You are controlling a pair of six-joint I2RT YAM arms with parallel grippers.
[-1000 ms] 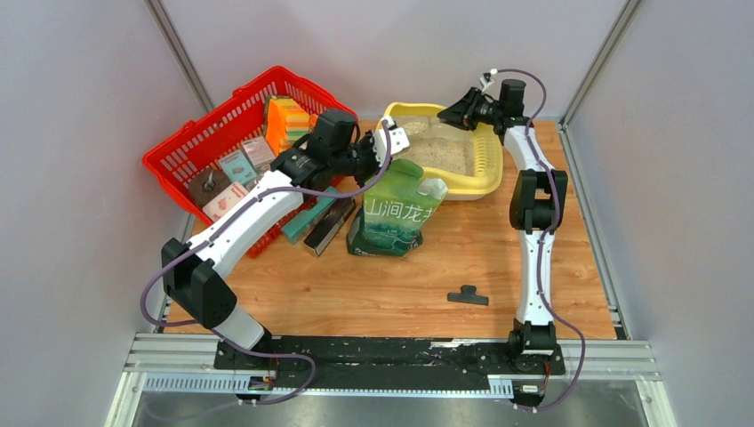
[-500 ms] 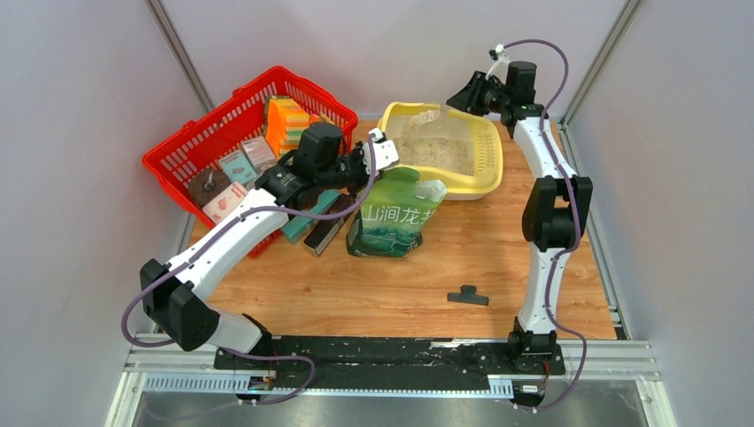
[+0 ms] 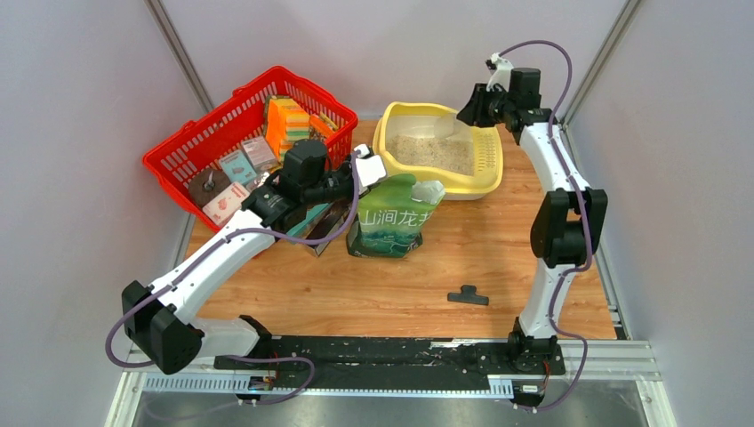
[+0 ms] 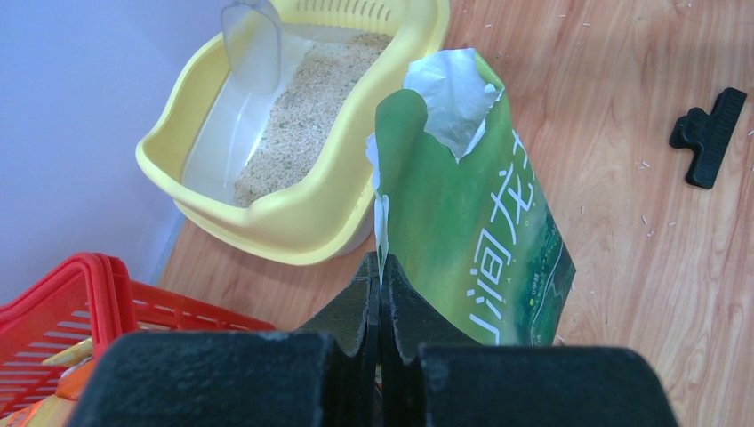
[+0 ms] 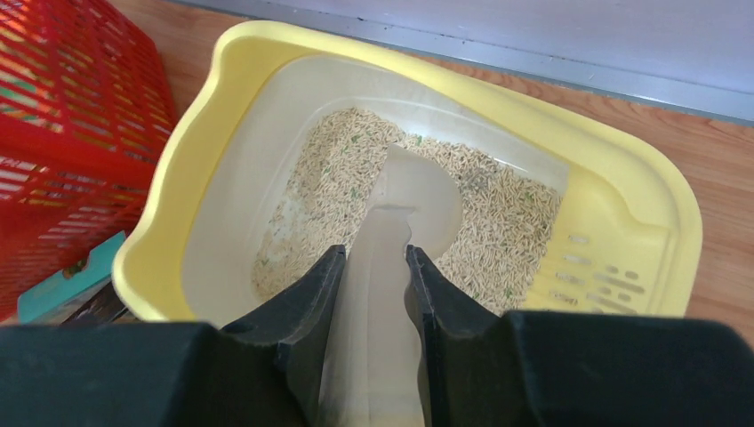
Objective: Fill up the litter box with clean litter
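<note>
- Top view: the litter box (image 3: 445, 190) sits at the far side of the table (image 3: 498, 258), with litter (image 3: 433, 153) lying in its white basin.
- A green bag (image 3: 396, 218) stands upright just in front of the box. A red basket (image 3: 191, 156) is off to the box's left, and a black clip (image 3: 468, 295) lies well in front of it.
- The right gripper (image 3: 469, 107) hangs over the box's far right corner. The left gripper (image 3: 369, 166) is by the front-left corner, right at the bag's top.
- Left wrist view: the jaws are squeezed fully together. The bag's torn-open edge runs right up to them — can't tell if it's actually pinched. A clear scoop (image 4: 253, 44) pokes down into the far end of the box.
- Right wrist view: the jaws are part-way apart and clamped on the scoop's handle, with its bowl end over the litter mid-box. The litter covers the basin toward the perforated strip — the side toward the basket is mostly bare white.
</note>
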